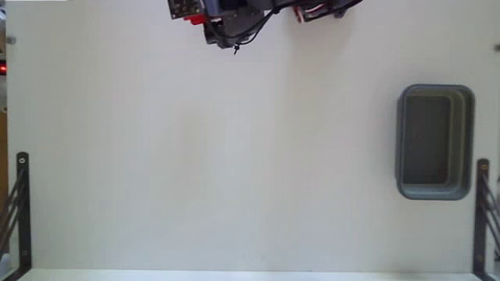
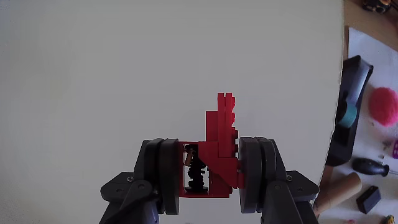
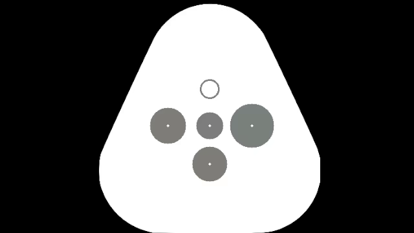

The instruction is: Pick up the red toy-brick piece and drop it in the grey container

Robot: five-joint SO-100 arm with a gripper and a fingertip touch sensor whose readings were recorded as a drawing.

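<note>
Fingers clamped on small lumpy red plastic toy-brick piece [image 2: 219,149]; carry level toward rectangular grey plastic container [image 1: 435,141] near desk's right edge.

Sensor picture, not scene view: left out; no scene facts taken from it.

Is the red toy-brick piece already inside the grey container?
No, the grey container is empty in the fixed view, and the wrist view shows the red toy-brick piece clamped in the hand.
</note>
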